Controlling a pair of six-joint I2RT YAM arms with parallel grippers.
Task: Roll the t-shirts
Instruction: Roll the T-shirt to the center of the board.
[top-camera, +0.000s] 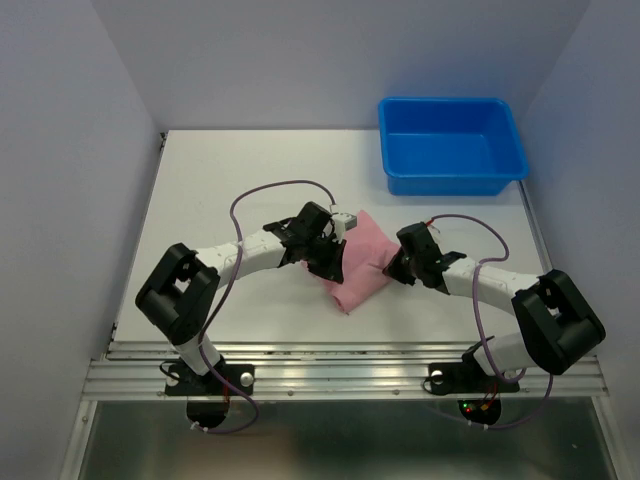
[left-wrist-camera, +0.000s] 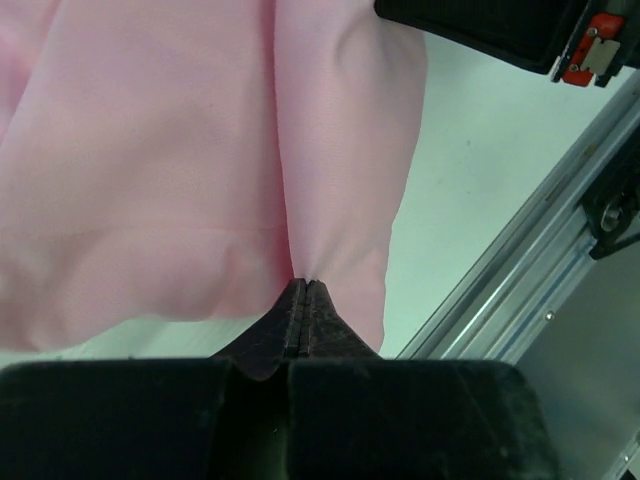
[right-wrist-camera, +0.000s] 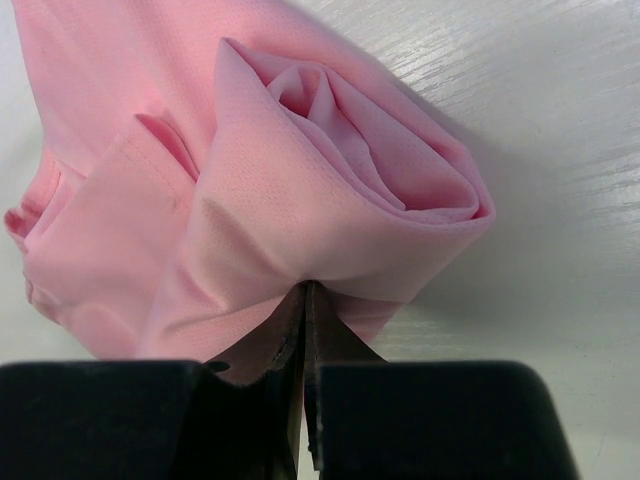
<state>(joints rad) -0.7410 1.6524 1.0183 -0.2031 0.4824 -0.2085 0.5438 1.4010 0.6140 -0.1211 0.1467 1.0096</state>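
The light pink t-shirt lies bunched into a short, loose roll in the middle of the white table. My left gripper is at its left end, and my right gripper is at its right end. In the left wrist view the left gripper is shut, pinching a fold of the t-shirt, and creases run into its tips. In the right wrist view the right gripper is shut on the lower edge of the t-shirt. That end shows spiral layers.
A blue rectangular plastic bin stands at the back right of the table. An aluminium rail runs along the near edge and also shows as a rail in the left wrist view. Part of the right arm is close above the cloth.
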